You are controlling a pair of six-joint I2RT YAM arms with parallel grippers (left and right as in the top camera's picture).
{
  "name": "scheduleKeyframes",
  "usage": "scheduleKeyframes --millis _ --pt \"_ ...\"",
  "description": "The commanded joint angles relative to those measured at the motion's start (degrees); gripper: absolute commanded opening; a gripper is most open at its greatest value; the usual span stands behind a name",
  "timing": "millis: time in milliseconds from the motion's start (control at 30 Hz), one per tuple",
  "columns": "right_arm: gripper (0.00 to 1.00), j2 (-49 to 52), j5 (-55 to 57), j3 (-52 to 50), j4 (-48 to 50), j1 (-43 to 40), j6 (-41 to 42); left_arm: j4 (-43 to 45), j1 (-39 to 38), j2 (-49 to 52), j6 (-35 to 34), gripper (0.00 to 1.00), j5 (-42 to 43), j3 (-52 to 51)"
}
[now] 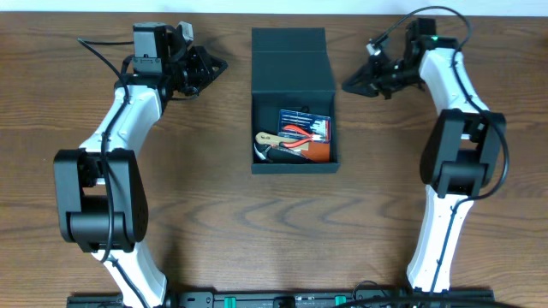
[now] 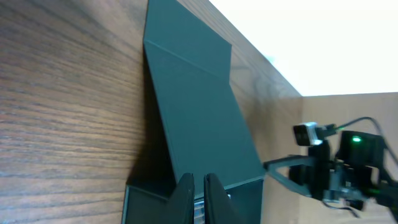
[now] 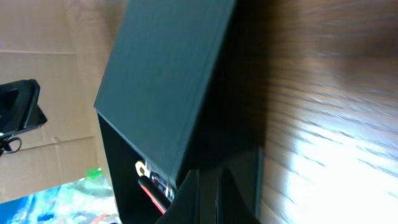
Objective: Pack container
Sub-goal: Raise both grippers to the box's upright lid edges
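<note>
The dark container [image 1: 294, 162] stands mid-table with its flap lid [image 1: 289, 58] raised and leaning over the back. Inside lie red-handled pliers [image 1: 301, 131], a blue-and-red bit case [image 1: 306, 117] and a tool with a light wooden handle [image 1: 267, 138]. My left gripper [image 1: 219, 65] is shut and empty, left of the lid, apart from it. My right gripper [image 1: 349, 85] is shut and empty, right of the lid. The left wrist view shows the lid [image 2: 199, 106] beyond shut fingers [image 2: 198, 184]. The right wrist view shows the lid [image 3: 165, 74] and shut fingers [image 3: 207, 186] beside the container's wall.
Brown wooden tabletop [image 1: 223, 231] all round the container. The far table edge runs just behind the lid. The arm bases stand at the front edge.
</note>
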Motion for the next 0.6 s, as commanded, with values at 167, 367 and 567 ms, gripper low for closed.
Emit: scheduleKeyframes --millis 167,367,567 --pt "0.01 5.0 -3.9 -0.2 2.4 0.3 2.8 2.7 1.1 4.6 -5.5 0.06 7.0 0.9" --pt "0.01 5.2 -3.9 -0.2 5.7 0.3 3.4 5.3 1.1 7.6 -8.3 0.06 9.9 0.9" --pt "0.01 5.2 -3.9 -0.2 8.3 0.3 5.6 11.7 1.1 11.7 -14.4 0.06 13.7 0.9"
